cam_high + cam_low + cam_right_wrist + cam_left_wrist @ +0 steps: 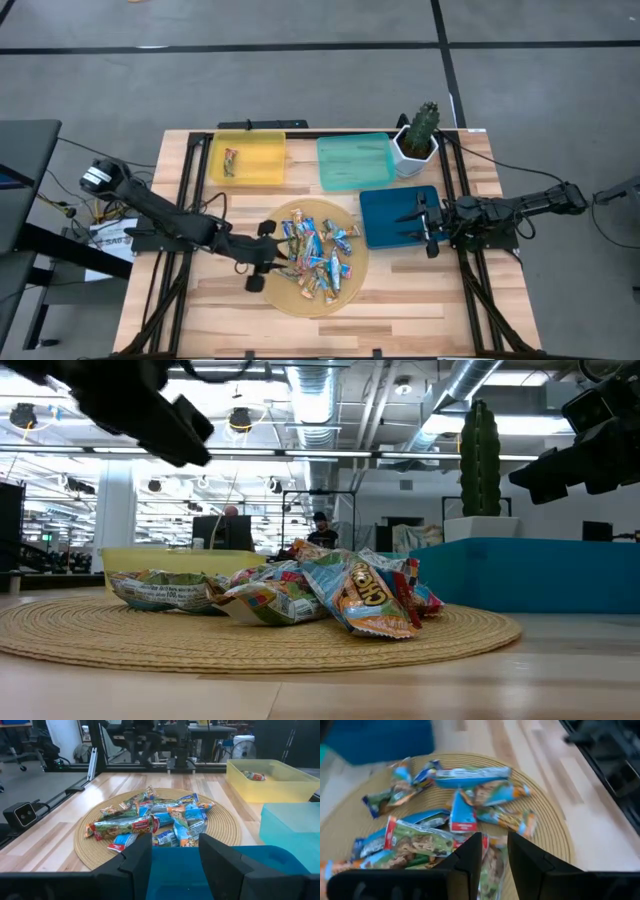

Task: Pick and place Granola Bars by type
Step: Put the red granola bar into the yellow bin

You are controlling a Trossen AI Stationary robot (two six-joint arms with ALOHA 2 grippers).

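Looking down on my slatted pale-wood table [200, 300], I see the crinkly, shiny-wrapped Granola Bars [318, 252] heaped on a round woven straw mat [345, 295] near the table's centre, blue-and-white wrappers tangled with orange and tan ones. From table height the pile [330, 592] looks puffy and creased, sitting on the mat's coiled ribbing [250, 645]. My left gripper [268, 262] hangs at the mat's 9 o'clock edge; through its wrist camera the two blunt, dark fingers [470, 860] stand a narrow gap apart with nothing between them, poised just above the bars [465, 815]. One lone orange-wrapped bar [230, 160] lies in the rectangular yellow plastic tray [270, 175] at 11 o'clock from the mat; the right wrist camera catches it too [252, 776]. At 1 o'clock sits a translucent teal plastic tray [350, 175], with a white faceted pot holding a spiky green cactus [420, 135] just beside it. My right gripper [430, 222] hovers over the deep-blue, smooth-walled tray [385, 235] at the mat's 3 o'clock; its wrist view shows its fingers [137, 857] spread moderately wide and empty, with the blue tray [270, 860] below them. People show faintly in the room beyond the table, too small to tell much.
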